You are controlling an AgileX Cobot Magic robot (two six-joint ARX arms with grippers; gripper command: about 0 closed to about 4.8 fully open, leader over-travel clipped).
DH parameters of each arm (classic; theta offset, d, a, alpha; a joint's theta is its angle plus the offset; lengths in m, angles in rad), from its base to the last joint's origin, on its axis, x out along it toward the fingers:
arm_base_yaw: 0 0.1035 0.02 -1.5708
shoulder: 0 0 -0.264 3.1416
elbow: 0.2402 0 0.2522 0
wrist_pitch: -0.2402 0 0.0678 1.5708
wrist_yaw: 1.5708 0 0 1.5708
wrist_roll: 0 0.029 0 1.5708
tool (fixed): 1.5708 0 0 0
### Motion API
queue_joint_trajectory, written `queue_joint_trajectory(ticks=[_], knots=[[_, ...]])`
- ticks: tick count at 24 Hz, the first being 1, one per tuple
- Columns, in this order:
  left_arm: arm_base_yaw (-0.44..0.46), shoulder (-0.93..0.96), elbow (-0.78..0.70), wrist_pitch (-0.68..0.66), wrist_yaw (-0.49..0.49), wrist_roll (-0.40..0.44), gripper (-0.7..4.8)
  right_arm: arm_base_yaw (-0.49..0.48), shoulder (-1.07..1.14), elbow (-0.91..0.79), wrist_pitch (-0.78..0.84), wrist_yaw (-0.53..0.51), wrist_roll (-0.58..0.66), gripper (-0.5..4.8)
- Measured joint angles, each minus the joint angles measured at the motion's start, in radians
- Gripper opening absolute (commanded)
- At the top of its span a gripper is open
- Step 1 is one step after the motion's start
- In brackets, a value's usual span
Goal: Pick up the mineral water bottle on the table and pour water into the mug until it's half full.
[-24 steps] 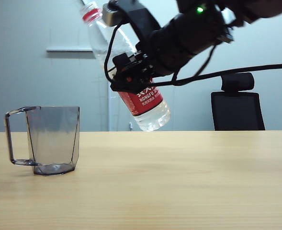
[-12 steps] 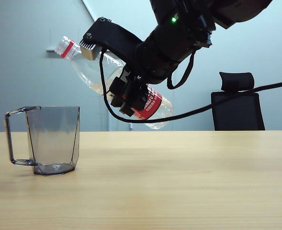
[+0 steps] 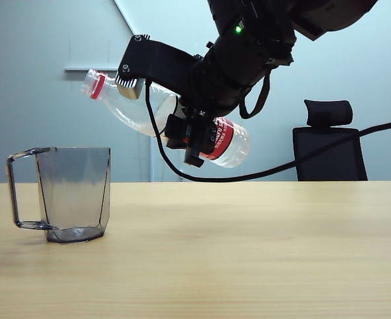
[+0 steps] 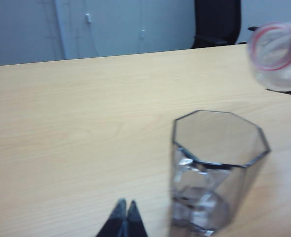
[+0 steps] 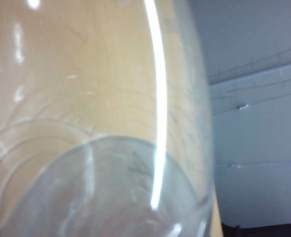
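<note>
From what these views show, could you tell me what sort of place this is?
Probably an office or lab room: a wood-grain table, a black office chair behind it, and plain grey walls with cabling.

Even, cool indoor light; exterior view sharp, with only a faint shadow under the mug (image 3: 72, 194) on the surface (image 3: 248, 252). Left wrist view soft, the mug and bottle mouth (image 4: 278, 55) smeared. Right wrist view fills with the blurred, out-of-focus bottle wall (image 5: 96, 123), crossed by a bright glare streak.

Black arm (image 3: 248, 53), green light (image 3: 237, 28), cable (image 3: 301, 163)
</note>
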Motion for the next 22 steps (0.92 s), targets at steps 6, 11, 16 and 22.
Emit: queue_joint_trajectory(ticks=[6,11,16,22], knots=[[-0.088,0.0,0.0,0.0,0.0,0.0,-0.02,0.0,0.016,0.001,0.02,0.001,-0.084,2.61],[-0.1,0.0,0.0,0.0,0.004,0.0,-0.02,0.001,0.039,0.003,0.044,0.004,-0.091,2.61],[-0.1,0.0,0.0,0.0,0.004,0.0,-0.02,0.001,0.061,0.003,0.046,0.018,-0.116,2.61],[-0.1,0.0,0.0,0.0,0.004,0.0,-0.02,0.002,0.072,0.003,0.07,0.045,-0.169,2.61]])
